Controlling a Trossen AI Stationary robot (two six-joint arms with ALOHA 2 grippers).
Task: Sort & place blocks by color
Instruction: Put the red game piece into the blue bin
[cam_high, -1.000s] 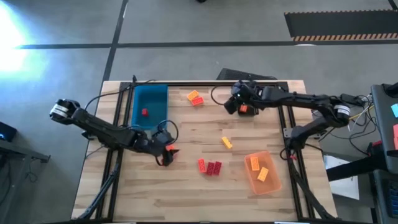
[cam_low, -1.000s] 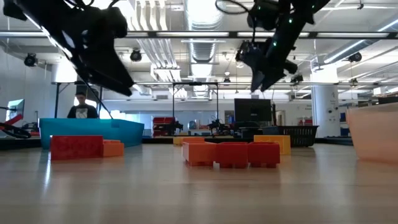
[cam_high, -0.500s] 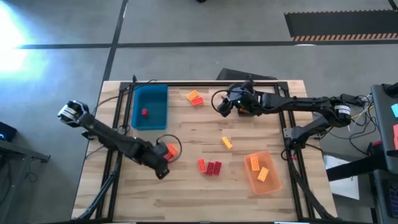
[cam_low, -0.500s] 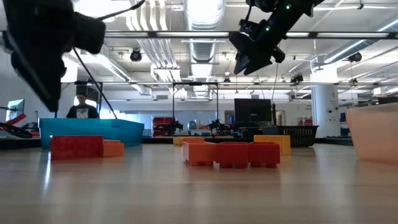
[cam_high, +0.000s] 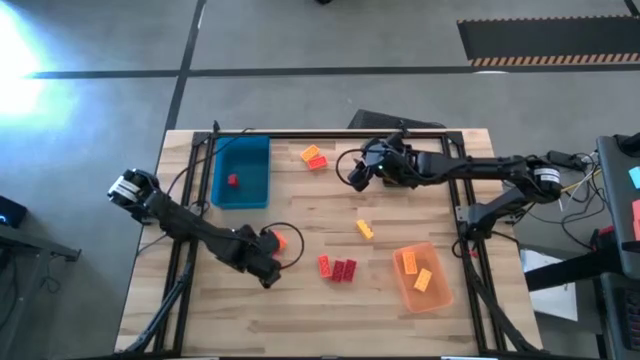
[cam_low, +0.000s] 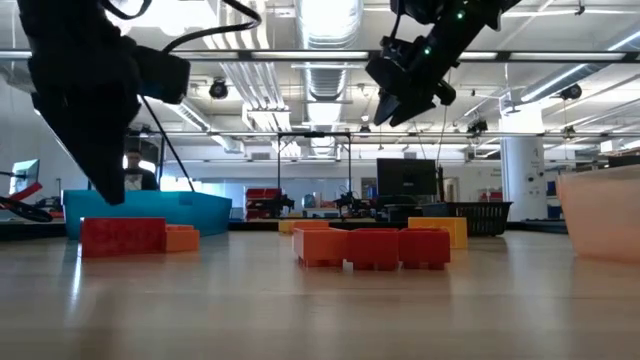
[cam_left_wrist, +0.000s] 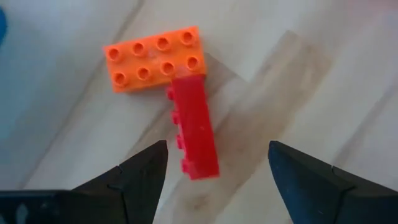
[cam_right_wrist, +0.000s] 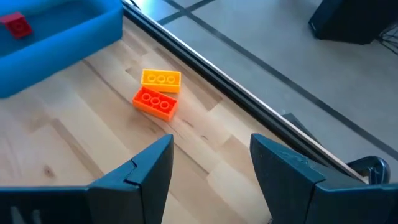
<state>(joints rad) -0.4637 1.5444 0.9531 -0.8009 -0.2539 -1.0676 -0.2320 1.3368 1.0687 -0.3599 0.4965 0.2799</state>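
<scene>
A red brick (cam_left_wrist: 194, 132) lies on its side on the bench (cam_high: 300, 300), its studs facing sideways and its long axis at a right angle to the orange brick (cam_left_wrist: 155, 58) it butts against, the two forming an L. In the high view this pair sits just below the blue tray (cam_high: 243, 172), mostly covered by the arm, with only the orange brick (cam_high: 279, 238) peeping out.

The left end effector (cam_left_wrist: 214, 171) hovers directly over the red brick, fingers spread wide on either side and not touching it.

To the right of that pair lies a cluster of red bricks (cam_high: 338, 268), with a small yellow brick (cam_high: 365, 229) beyond. One red piece (cam_high: 232, 181) rests inside the blue tray. Right of the tray, an orange and yellow pair (cam_right_wrist: 158, 91) lies side by side, long axes at an angle. Two yellow-orange bricks (cam_high: 415, 271) sit in the translucent orange tray (cam_high: 438, 297).

The right end effector (cam_right_wrist: 211, 168) is raised above the bench to the right of that pair, fingers apart and empty.

In the low view the red brick (cam_low: 123, 237) hides most of the orange one.
</scene>
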